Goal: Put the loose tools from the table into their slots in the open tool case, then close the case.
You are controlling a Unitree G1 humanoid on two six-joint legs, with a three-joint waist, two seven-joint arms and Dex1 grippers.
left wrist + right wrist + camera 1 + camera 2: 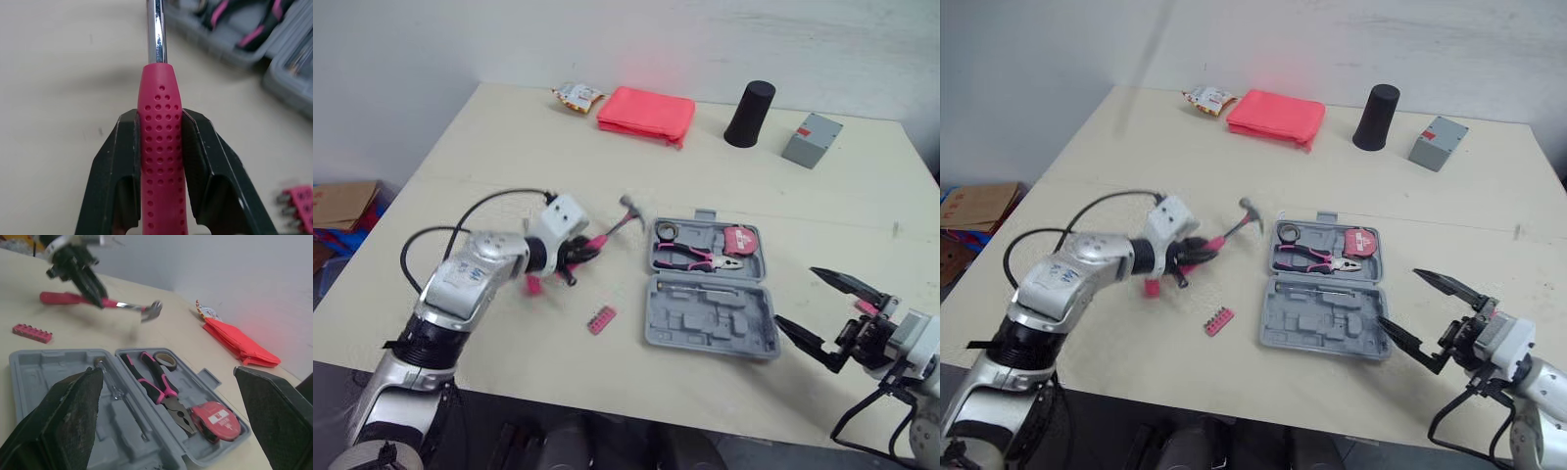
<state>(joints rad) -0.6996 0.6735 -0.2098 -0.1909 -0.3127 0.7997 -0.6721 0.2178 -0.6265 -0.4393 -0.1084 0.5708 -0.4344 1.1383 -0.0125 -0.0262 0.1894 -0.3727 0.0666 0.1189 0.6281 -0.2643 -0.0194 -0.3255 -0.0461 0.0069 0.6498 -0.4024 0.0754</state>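
Right hand (797, 295) hangs wide open, empty, by the counter's (509, 147) front edge beside the open tool case (710, 318); left hand (573, 253) clamps the hammer's (625, 217) pink handle.

The hammer (159, 161) has a dimpled plastic grip and a glossy metal shaft.

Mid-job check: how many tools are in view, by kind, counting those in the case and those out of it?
Hammer: 1
Bit holder: 1
Pliers: 1
Tape measure: 1
Screwdriver: 1
Tape roll: 1
Total: 6
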